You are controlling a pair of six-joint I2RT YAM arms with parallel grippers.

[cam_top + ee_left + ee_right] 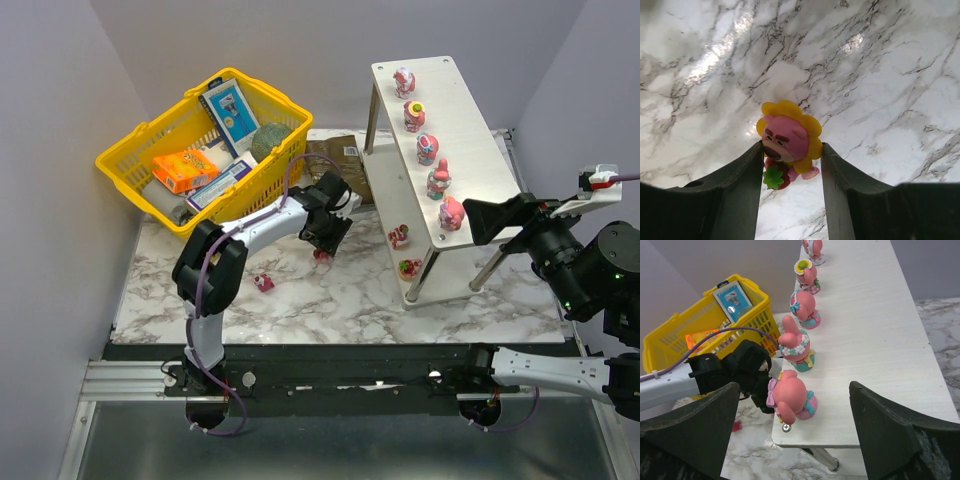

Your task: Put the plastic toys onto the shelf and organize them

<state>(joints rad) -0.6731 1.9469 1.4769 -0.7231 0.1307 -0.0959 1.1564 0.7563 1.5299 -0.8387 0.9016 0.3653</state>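
Note:
My left gripper (pixel 325 243) is low over the marble table, shut on a pink bear toy (pixel 788 141) with yellow petals and a red strawberry. It grips the toy at its fingertips; the toy shows red in the top view (pixel 322 256). Another small pink toy (pixel 263 283) lies on the table to the left. The shelf (pixel 475 130) has a row of several pink toys on its top board, the nearest (pixel 451 213) by the near end. Two toys (pixel 398 236) sit on the lower board. My right gripper (pixel 480 222) is open at the shelf's near end, its jaws to one side of the nearest toy (pixel 791 397) without touching it.
A yellow basket (pixel 150 127) of grocery boxes stands at the back left, also in the right wrist view (pixel 670 340). A brown box (pixel 335 155) lies between basket and shelf. The shelf's metal legs (pixel 418 282) stand on the table. Grey walls enclose the table.

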